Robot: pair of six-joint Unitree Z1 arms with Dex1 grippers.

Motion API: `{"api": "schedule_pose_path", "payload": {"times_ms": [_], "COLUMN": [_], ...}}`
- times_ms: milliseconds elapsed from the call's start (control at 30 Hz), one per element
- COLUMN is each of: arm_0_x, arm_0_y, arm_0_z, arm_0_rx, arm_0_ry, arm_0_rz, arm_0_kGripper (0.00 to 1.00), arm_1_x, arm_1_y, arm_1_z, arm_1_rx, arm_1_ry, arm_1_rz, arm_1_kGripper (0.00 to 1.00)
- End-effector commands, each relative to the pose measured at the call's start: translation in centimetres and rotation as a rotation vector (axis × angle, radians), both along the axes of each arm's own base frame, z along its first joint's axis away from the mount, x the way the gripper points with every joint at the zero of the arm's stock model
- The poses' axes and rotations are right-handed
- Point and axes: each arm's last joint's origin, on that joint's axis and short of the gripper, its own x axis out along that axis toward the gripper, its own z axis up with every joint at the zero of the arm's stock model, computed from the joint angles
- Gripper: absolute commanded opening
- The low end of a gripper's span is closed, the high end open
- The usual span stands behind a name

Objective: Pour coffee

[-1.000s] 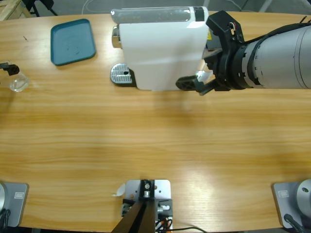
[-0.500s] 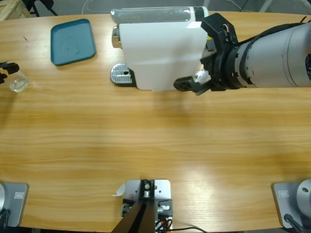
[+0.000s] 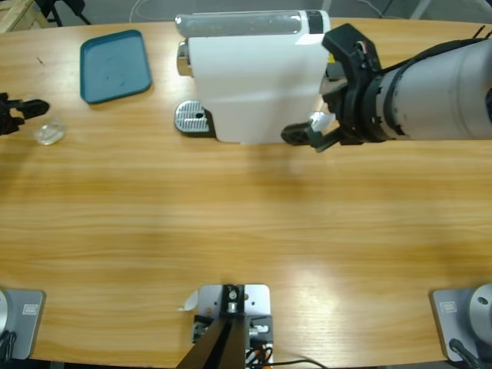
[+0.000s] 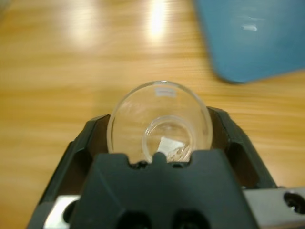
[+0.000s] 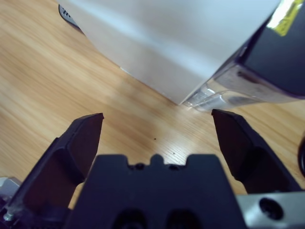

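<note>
Item one, the wooden table, which carries everything we list.

Item two, the white coffee machine, at the table's far edge near the middle, with its round metal drip grate at its lower left corner.

Item three, the right arm, entering from the right edge. We find its right gripper at the machine's lower right corner, jaws spread wide with nothing between them.

Item four, the teal tray, lying left of the machine.

Item five, the left gripper, at the table's left edge, its jaws closed around item six.

Item six, the clear glass cup, near the tray.
</note>
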Motion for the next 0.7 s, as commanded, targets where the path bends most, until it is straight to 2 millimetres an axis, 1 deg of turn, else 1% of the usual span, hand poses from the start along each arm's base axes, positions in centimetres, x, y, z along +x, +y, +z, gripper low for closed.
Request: {"api": "schedule_pose_path", "payload": {"times_ms": [33,100,167,233,300,400,533,700], "arm_0_x": [-2.6,-2.9,-3.4,-3.7,-3.3,-1.0,2.5,5.3], "arm_0_y": [-1.2,-1.5,-1.9,-2.4,-2.9,-3.6,-4.1,-4.9], "arm_0_z": [5.5,6.4,6.8,6.6,6.0,5.0,4.2,2.8], "arm_0_rx": [0.107,0.152,0.185,0.192,0.194,0.130,0.106,0.072], "arm_0_ry": [-0.058,-0.067,-0.080,-0.089,-0.096,-0.082,-0.086,-0.079], "arm_0_rz": [-0.427,-0.531,-0.670,-0.833,-0.978,-1.099,-1.171,-1.244], "arm_0_kGripper": [0.000,0.000,0.000,0.000,0.000,0.000,0.000,0.000], "arm_1_x": [-1.5,-1.7,-1.7,-1.8,-2.0,-2.7,-3.3,-3.4], "arm_1_y": [-1.9,-2.1,-2.2,-2.4,-2.7,-3.5,-4.4,-4.5], "arm_1_z": [2.3,1.8,1.3,1.1,0.9,0.7,1.0,1.2], "arm_1_rx": [0.033,0.027,0.024,0.020,0.017,0.013,-0.005,-0.014], "arm_1_ry": [-0.072,-0.071,-0.068,-0.069,-0.063,-0.055,-0.048,-0.041], "arm_1_rz": [-0.007,-0.017,-0.023,-0.028,-0.030,-0.036,-0.040,-0.040], "arm_1_kGripper": [1.000,1.000,1.000,1.000,1.000,1.000,1.000,1.000]}}
